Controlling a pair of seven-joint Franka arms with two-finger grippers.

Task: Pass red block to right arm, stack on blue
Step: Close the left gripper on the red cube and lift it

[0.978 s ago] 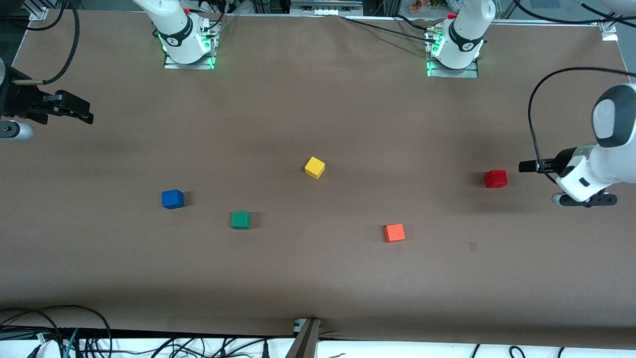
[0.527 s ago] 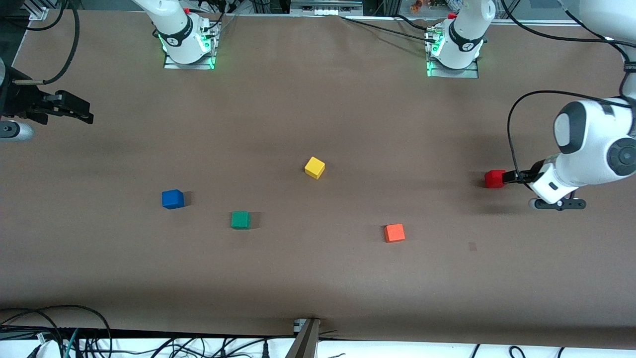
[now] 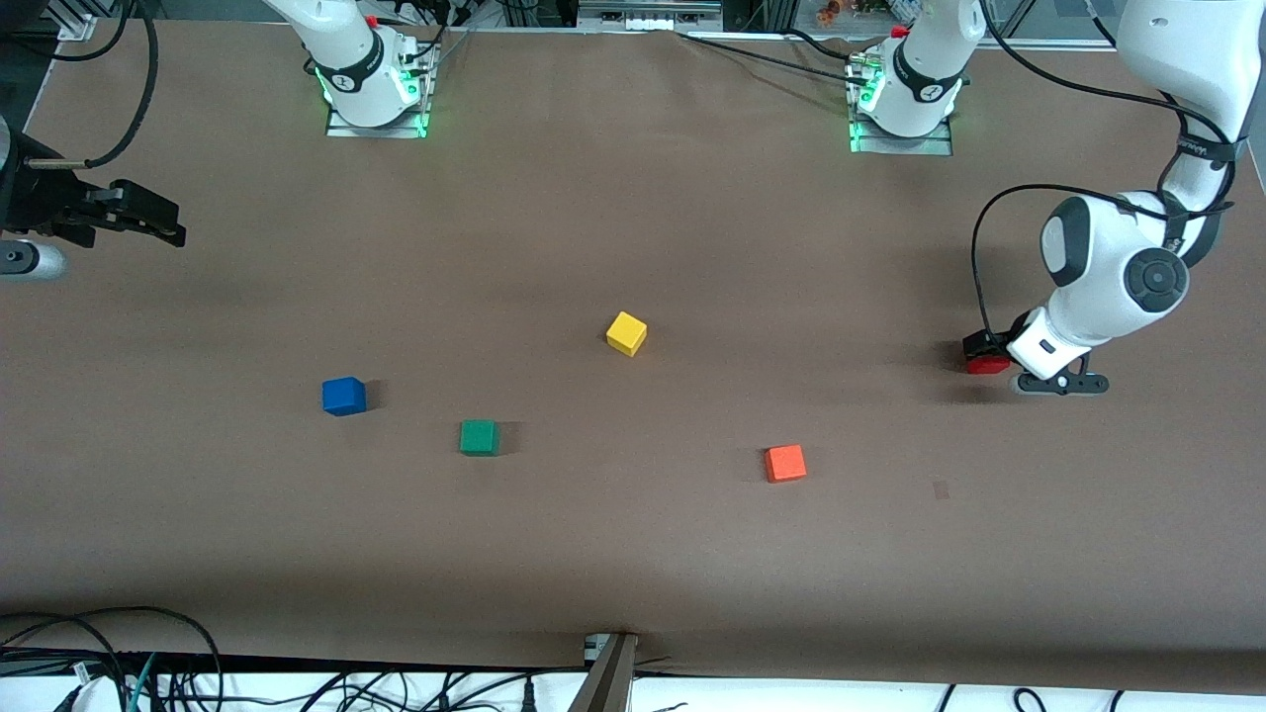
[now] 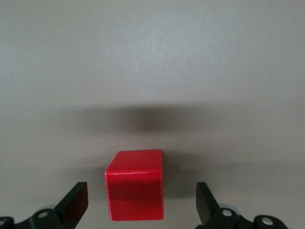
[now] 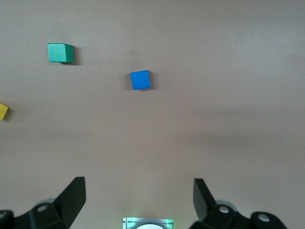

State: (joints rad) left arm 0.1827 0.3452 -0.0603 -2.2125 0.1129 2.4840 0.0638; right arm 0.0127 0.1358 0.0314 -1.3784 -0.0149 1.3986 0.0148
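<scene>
Five cubes lie on the table (image 3: 633,554). Left gripper (image 4: 141,207) is low at the red block (image 4: 135,191), fingers spread on either side, not touching it; the block rests toward the left arm's end. Right gripper (image 5: 139,198) waits, spread wide, over the right arm's end, well apart from the blue cube (image 3: 343,396). Green (image 3: 479,437), yellow (image 3: 626,333) and orange (image 3: 785,463) cubes sit between.

High front camera, two wrist close-ups

The red block (image 4: 136,191) looks smooth and slightly glossy; the table (image 3: 633,554) matt.
</scene>
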